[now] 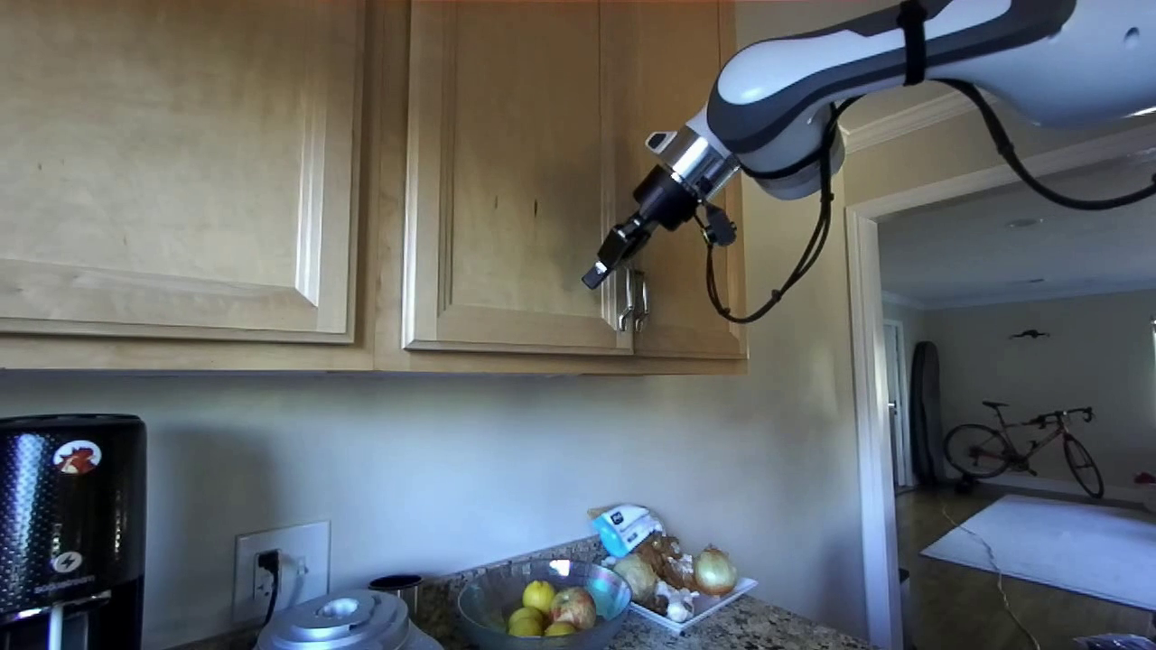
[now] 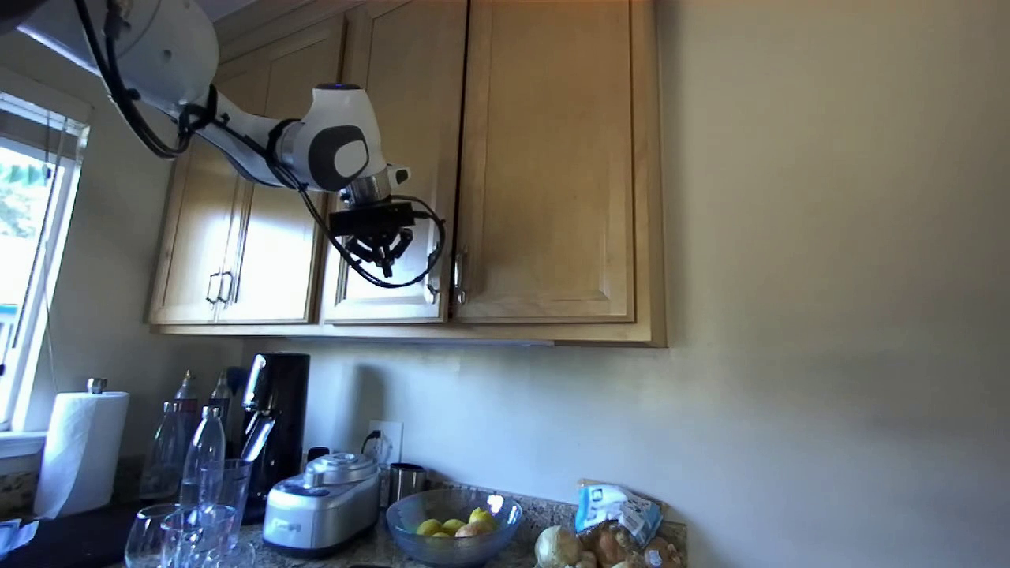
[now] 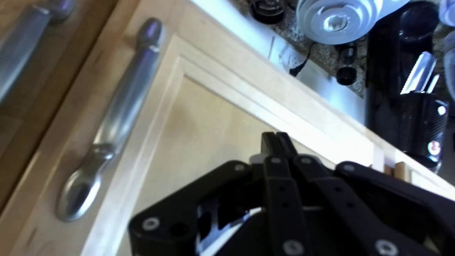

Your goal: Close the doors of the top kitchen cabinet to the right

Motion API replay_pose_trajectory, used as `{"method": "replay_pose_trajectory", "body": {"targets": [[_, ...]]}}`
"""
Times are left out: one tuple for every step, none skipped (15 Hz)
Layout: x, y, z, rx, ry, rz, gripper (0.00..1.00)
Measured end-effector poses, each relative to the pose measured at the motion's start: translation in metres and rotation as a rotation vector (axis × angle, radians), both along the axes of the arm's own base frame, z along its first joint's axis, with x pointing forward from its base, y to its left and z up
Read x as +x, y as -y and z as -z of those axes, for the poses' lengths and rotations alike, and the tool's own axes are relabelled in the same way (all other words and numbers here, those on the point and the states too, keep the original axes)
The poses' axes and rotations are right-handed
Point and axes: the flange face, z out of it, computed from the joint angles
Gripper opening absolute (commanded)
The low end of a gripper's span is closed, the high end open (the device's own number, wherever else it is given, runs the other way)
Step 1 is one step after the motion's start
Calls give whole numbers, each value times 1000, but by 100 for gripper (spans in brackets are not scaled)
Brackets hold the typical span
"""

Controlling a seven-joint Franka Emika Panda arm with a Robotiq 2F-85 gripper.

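The top kitchen cabinet (image 1: 388, 357) hangs on the wall, and its frame also shows in an exterior view (image 2: 651, 237). Its two honey-wood doors, one (image 1: 524, 153) nearer the wide-doored cabinet and one (image 2: 544, 158) at the wall end, look shut or nearly flush with the frame. A thin dark gap runs between them. Their silver bar handles (image 1: 626, 300) (image 2: 460, 276) stand side by side at the gap. My gripper (image 1: 594, 274) is shut and empty, in front of the first door's panel (image 3: 209, 121). I cannot tell whether the fingertips (image 3: 276, 136) touch it. The cabinet's inside is hidden.
A wider cabinet door (image 1: 172, 162) adjoins. Below, the counter holds a black appliance (image 1: 72, 524), a silver appliance (image 2: 323, 501), a glass bowl of fruit (image 1: 483, 605) and onions (image 1: 713, 571). Glasses and bottles (image 2: 205, 450) stand near the window. A doorway (image 1: 871, 406) opens beyond the cabinet.
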Motion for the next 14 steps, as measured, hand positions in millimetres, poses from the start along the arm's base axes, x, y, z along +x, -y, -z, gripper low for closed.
{"method": "replay_pose_trajectory", "body": {"targets": [[-10,-5,6,-2,-30,-25,17],[-20,-8,13,2,-74,-46,29],[-32,-10,20,12,-127,-64,33],[-43,-10,27,27,-186,-82,40],[-54,-9,35,45,-247,-98,46],[-63,-7,42,65,-304,-112,54],[-72,-5,50,85,-362,-124,59],[-80,-2,58,105,-418,-131,66],[-87,1,67,121,-476,-128,72],[-92,3,76,133,-530,-117,78],[-96,6,86,142,-582,-98,85],[-100,8,97,150,-633,-75,91],[-102,10,106,158,-674,-52,98],[-104,12,115,166,-707,-27,99]]}}
